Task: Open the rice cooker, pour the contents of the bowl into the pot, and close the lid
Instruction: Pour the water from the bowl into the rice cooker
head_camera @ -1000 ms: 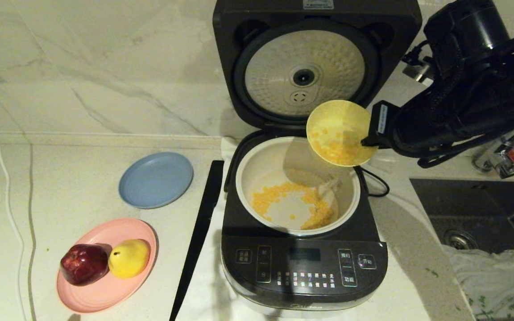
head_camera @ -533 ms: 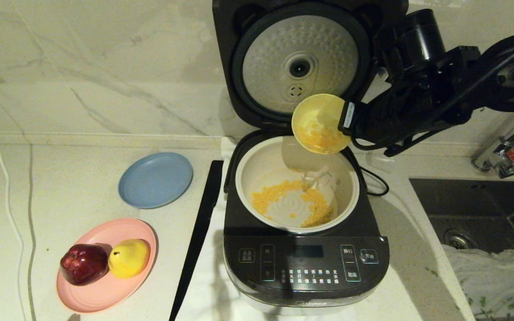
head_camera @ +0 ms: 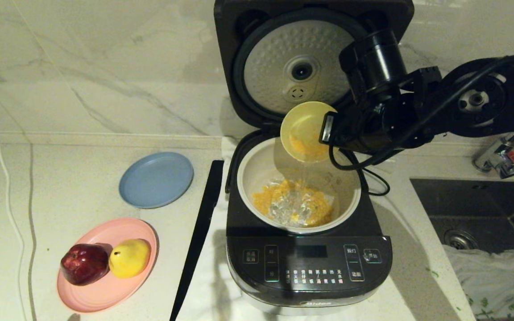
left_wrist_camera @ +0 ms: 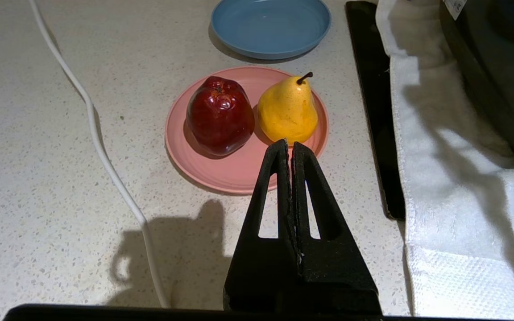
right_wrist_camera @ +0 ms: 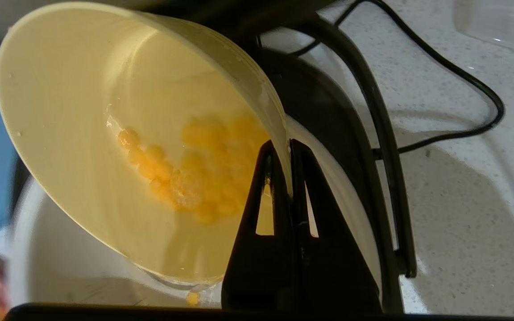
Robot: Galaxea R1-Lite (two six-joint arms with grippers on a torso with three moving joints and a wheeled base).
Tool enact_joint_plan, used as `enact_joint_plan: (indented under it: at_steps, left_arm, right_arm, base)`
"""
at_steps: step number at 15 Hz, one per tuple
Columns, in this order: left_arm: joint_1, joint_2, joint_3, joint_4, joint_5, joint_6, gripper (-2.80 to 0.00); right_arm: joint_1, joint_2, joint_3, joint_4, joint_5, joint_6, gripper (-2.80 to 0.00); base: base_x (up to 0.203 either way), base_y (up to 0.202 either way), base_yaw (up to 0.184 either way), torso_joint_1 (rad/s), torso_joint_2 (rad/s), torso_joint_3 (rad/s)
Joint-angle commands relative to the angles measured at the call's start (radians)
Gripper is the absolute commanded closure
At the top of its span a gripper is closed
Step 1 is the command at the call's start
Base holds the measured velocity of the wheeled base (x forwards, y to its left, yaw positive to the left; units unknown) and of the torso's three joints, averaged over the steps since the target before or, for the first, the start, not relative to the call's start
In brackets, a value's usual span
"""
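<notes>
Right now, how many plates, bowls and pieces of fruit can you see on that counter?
Plates: 2, the blue plate and the pink plate
Bowls: 1, the bowl, held tilted over the pot
Fruit: 2, the red apple and the yellow pear
Total: 5

A pale speckled stone counter (head_camera: 83,187) meets a white, grey-veined marble wall (head_camera: 105,67). At the counter's right edge sits a dark sink (head_camera: 475,209) with a chrome tap (head_camera: 498,158) behind it.
</notes>
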Motion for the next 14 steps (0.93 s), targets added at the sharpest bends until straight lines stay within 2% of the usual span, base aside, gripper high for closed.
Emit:
enact_joint_plan:
  at_steps: [1,4,6,10,14]
  left_arm:
    - [0.0,0.001,0.008,-0.001,0.0,0.0,0.0]
    - [0.0,0.001,0.008,-0.001,-0.001,-0.001,0.0]
    - [0.0,0.001,0.008,-0.001,-0.001,0.0,0.0]
    - [0.0,0.001,0.008,-0.001,-0.001,0.0,0.0]
    - [0.0,0.001,0.008,-0.001,-0.001,0.0,0.0]
  right_arm:
    - [0.022,-0.038,0.094,-0.067,-0.026,-0.012,0.0]
    - [0.043,-0.092,0.26,-0.212,-0.082,-0.052,0.0]
    - [0.062,-0.122,0.386,-0.365,-0.143,-0.108,0.0]
    - [0.111,-0.166,0.635,-0.81,-0.269,-0.335,0.0]
    - [0.153,-0.158,0.849,-1.278,-0.326,-0.589,0.0]
  base:
    - [0.0,0.0,0.0,0.0,0.0,0.0]
    - [0.0,0.0,0.0,0.0,0.0,0.0]
    - [0.0,0.0,0.0,0.0,0.0,0.0]
    - [0.0,0.0,0.0,0.0,0.0,0.0]
    - [0.0,0.0,0.0,0.0,0.0,0.0]
